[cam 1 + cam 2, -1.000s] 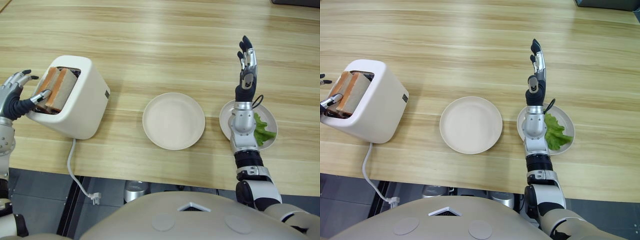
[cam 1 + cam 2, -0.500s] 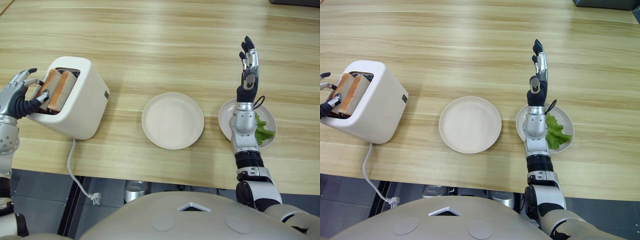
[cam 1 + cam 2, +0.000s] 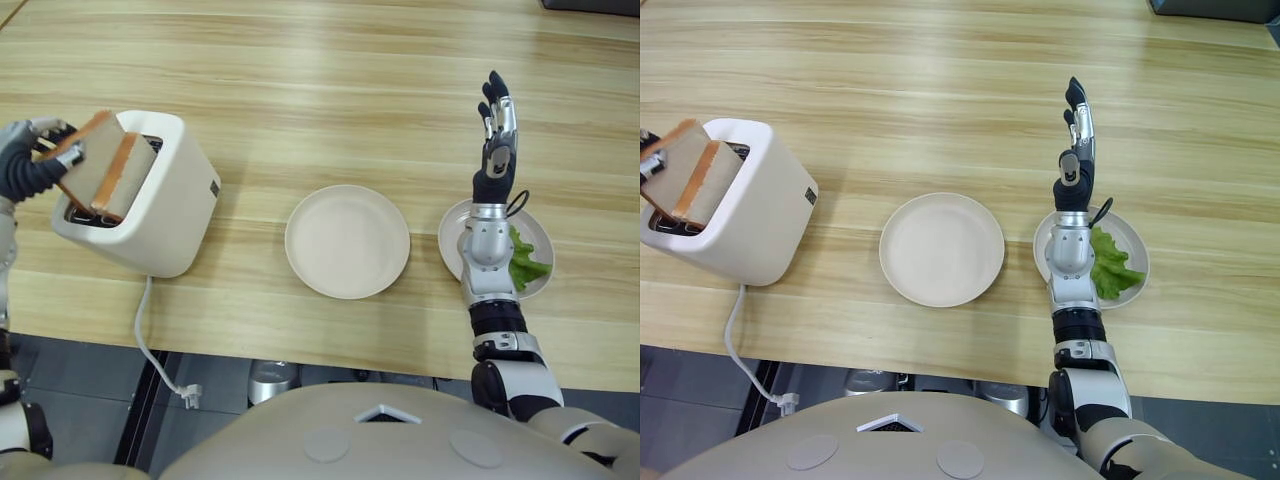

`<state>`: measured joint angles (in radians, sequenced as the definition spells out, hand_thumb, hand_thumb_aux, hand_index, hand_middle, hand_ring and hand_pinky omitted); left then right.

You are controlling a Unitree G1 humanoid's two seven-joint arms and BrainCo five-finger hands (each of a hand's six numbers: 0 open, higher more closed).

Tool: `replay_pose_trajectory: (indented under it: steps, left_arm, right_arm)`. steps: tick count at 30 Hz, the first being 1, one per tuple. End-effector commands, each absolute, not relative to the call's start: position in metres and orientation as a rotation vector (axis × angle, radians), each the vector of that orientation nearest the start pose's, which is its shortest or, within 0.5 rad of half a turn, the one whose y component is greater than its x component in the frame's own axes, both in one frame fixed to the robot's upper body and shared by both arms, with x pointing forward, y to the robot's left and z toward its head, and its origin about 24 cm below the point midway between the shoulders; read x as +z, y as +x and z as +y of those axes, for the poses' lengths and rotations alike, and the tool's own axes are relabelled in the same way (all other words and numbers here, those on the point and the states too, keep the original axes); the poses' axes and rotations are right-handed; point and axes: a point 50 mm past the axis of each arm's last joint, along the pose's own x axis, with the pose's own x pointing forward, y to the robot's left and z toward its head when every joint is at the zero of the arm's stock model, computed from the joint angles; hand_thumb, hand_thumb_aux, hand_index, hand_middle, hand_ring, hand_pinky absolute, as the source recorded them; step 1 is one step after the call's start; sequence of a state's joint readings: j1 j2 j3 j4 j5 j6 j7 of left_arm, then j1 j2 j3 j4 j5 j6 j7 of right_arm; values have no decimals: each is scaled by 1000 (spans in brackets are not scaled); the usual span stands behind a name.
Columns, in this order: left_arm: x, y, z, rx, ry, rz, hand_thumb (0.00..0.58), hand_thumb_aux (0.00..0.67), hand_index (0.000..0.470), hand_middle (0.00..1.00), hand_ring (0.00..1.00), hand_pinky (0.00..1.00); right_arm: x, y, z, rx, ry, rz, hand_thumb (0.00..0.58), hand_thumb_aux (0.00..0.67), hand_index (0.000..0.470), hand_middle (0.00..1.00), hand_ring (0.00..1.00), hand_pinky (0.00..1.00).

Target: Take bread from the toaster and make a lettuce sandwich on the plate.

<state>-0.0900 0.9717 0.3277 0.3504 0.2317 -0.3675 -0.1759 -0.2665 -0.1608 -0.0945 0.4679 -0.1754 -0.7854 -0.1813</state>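
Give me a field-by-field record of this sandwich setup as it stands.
left hand: shut on bread slice, which is raised partly out of the toaster
right hand: open, fingers straight, holding nothing, beyond the lettuce plate
toaster: at the table's left, cord hanging off the near edge
second slice: sitting in its slot, beside the held one
centre plate: nothing on it
lettuce plate: right of the centre plate
lettuce: lying on its plate, untouched
table: light wood
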Motion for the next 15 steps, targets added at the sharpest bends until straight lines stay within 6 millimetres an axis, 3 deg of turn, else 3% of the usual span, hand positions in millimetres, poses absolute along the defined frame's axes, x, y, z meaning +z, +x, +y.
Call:
replay_pose_trajectory:
  steps: [1, 9, 15]
  left_arm:
    - [210, 261, 361, 93, 1154, -185, 580, 670, 460, 1000, 1000, 1000]
    - [244, 284, 327, -32, 1005, -315, 580, 670, 460, 1000, 1000, 1000]
    - [239, 294, 282, -234, 787, -383, 580, 670, 460, 1000, 1000, 1000]
  right_arm:
    - [80, 286, -187, -129, -235, -584, 0, 0, 0, 0, 0, 0]
    - [97, 289, -195, -123, -304, -652, 0, 0, 0, 0, 0, 0]
    - [121, 290, -227, -107, -569, -696, 0, 0, 0, 0, 0, 0]
